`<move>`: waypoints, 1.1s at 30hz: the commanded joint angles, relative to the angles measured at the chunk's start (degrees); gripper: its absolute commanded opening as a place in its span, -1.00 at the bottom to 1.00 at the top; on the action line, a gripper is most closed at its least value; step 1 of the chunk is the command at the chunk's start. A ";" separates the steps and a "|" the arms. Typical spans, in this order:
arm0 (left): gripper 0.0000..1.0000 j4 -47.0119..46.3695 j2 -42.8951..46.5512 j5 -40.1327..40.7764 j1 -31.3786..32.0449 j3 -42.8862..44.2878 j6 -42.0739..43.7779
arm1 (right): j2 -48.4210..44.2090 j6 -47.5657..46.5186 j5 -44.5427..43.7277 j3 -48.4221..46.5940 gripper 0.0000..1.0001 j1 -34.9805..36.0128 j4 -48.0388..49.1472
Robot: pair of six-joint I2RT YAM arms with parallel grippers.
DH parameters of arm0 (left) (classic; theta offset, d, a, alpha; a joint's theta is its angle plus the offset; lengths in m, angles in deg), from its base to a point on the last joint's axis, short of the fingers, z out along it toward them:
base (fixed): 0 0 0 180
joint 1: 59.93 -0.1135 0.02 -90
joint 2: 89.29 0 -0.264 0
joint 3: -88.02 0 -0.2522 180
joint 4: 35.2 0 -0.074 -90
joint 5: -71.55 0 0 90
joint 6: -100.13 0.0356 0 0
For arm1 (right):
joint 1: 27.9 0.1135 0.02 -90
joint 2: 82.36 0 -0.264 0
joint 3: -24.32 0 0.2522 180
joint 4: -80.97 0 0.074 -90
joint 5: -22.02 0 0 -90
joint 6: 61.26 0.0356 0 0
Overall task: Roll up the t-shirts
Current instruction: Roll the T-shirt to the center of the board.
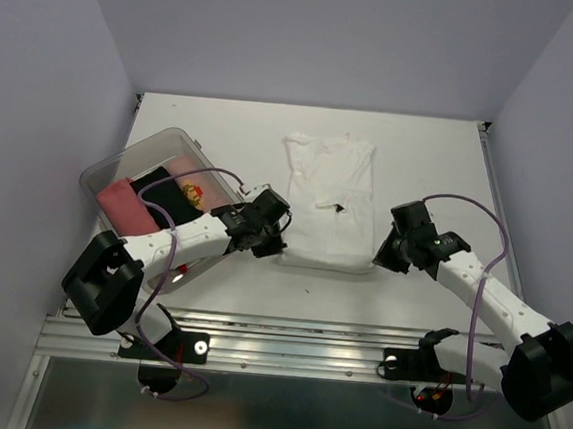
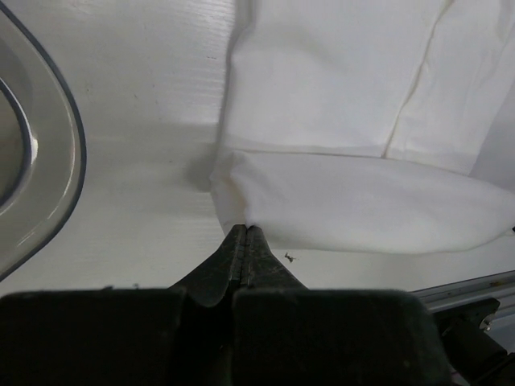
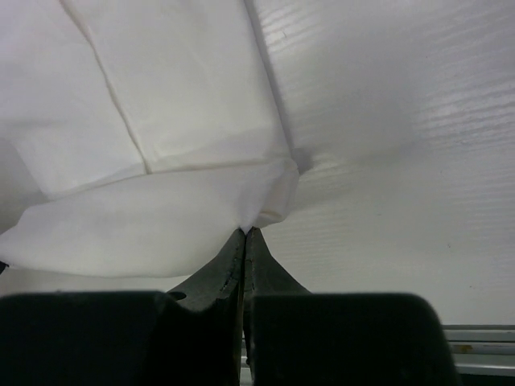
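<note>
At far left, the clear tub (image 1: 110, 164) holds 3 t-shirts: the salmon-pink t-shirt (image 1: 127, 206), the black t-shirt (image 1: 163, 192) and the printed t-shirt (image 1: 193, 192). My left gripper (image 2: 245, 229) is pinched together on the near left corner of the white t-shirt (image 1: 330, 198), which lies folded mid-table with its near edge doubled over. My right gripper (image 3: 244, 233) is clamped on the near right corner.

I work in a lab test cell. Plain pale walls (image 1: 31, 152) box in my white table (image 1: 431, 167), an aluminium rail (image 1: 294, 354) edges it, and purple cables (image 1: 466, 198) loop free.
</note>
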 commanded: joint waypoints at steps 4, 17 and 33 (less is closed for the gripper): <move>-1.00 -0.45 -2.06 1.50 -1.92 3.79 2.69 | 3.70 -3.90 -5.93 -5.88 -0.86 -0.21 0.99; -1.00 -2.47 -10.32 2.21 -3.15 7.84 4.89 | 9.50 -5.49 -8.29 -6.84 -0.73 -0.21 5.56; -0.65 -3.18 -18.06 7.39 -3.24 13.82 6.73 | 17.95 -8.39 -10.85 -10.97 -0.36 -1.44 13.91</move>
